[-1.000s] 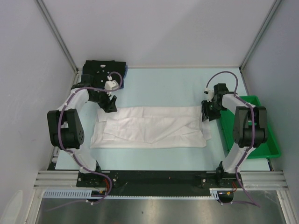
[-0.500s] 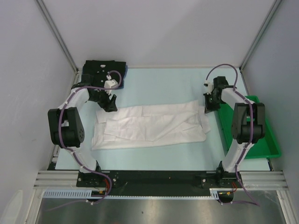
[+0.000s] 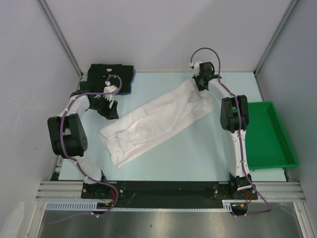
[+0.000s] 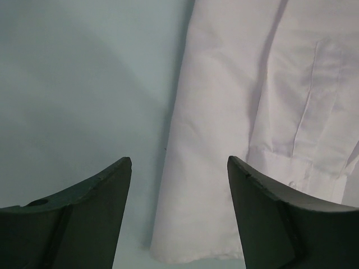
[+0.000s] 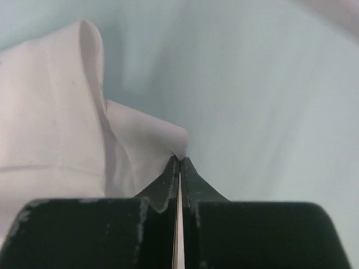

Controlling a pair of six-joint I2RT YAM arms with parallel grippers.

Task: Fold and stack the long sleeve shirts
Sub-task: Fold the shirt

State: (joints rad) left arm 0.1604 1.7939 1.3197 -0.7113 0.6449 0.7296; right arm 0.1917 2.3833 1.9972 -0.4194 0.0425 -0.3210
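The white long sleeve shirt (image 3: pixel 153 119) lies half-folded and slanted across the table, from near left to far right. My right gripper (image 3: pixel 199 85) is shut on its far right corner (image 5: pixel 148 140), with cloth pinched between the closed fingertips. My left gripper (image 3: pixel 110 110) is open and empty, hovering just beyond the shirt's left end; a plain folded corner of the shirt shows between its fingers (image 4: pixel 101 196). The black shirt (image 3: pixel 110 75) lies folded at the far left corner with a blue edge (image 3: pixel 130 88) under it.
A green plastic tray (image 3: pixel 270 136) stands at the right edge. Grey walls close in the table on three sides. The right arm stretches far back along the right side.
My right gripper has pulled the shirt's right end toward the far side and a little left, swinging the shirt from level to slanted. My left gripper has hardly moved.
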